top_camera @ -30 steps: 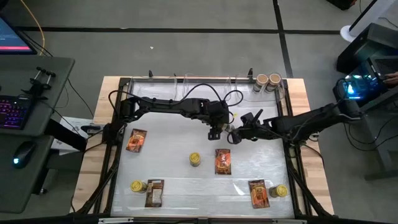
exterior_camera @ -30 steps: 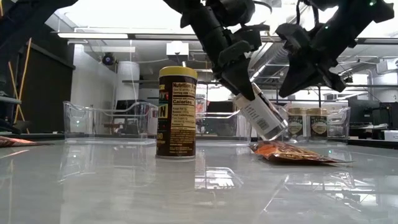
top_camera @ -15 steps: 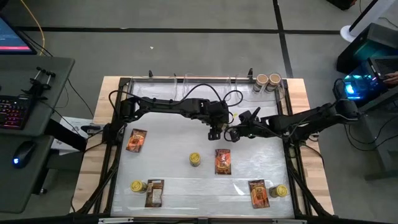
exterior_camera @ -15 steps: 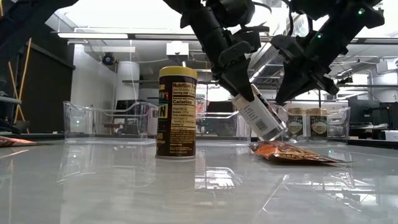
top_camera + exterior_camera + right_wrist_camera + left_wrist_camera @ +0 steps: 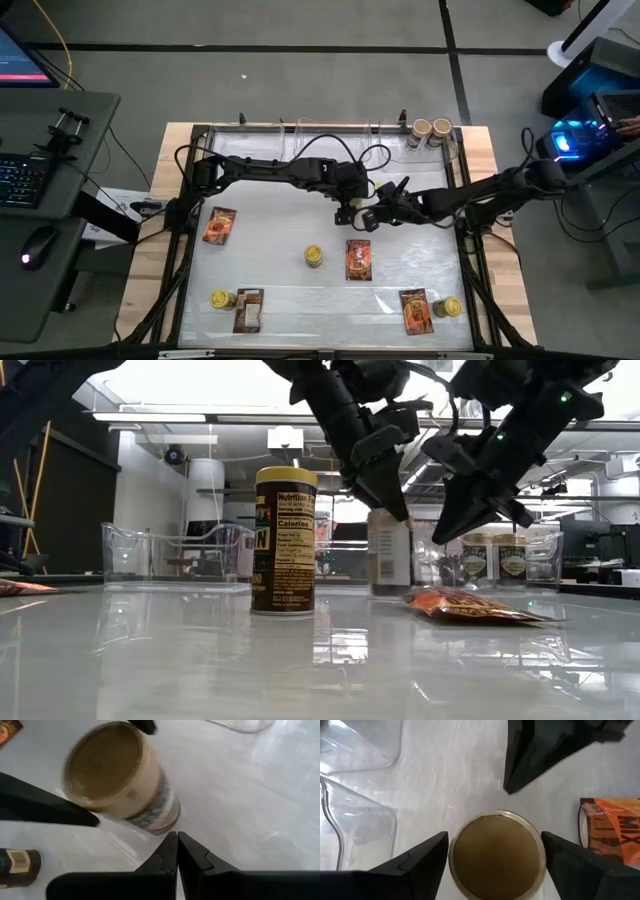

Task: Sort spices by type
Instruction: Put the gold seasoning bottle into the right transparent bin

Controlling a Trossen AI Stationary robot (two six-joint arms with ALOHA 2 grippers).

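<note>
Tan-lidded jar standing upright on the table, long axis vertical, lid up. Only obvious from the low view; from the high view it's mostly buried under the two grippers near the centre, a bit toward 1 o'clock of the table middle.

Left gripper right above it, fingers spread on either side of the lid with a gap each side, so not pinching anything. Left wrist view looks straight down onto the round tan lid, which no other view gives.

Right gripper just beside the jar at its 3 o'clock in the low view, fingers pressed together, holding nothing. Right wrist view catches the jar's printed label and its side, tips close but apart from it.

Low view also shows a yellow-lidded jar upright in the foreground and a packet lying flat just by the tan jar's base. Two more tan-lidded jars sitting in a clear bin at the table's 1 o'clock corner, clear from above.

High view picks up the rest: yellow jar near centre, another at 7 o'clock, a third at 5 o'clock, lying near packets scattered flat.
</note>
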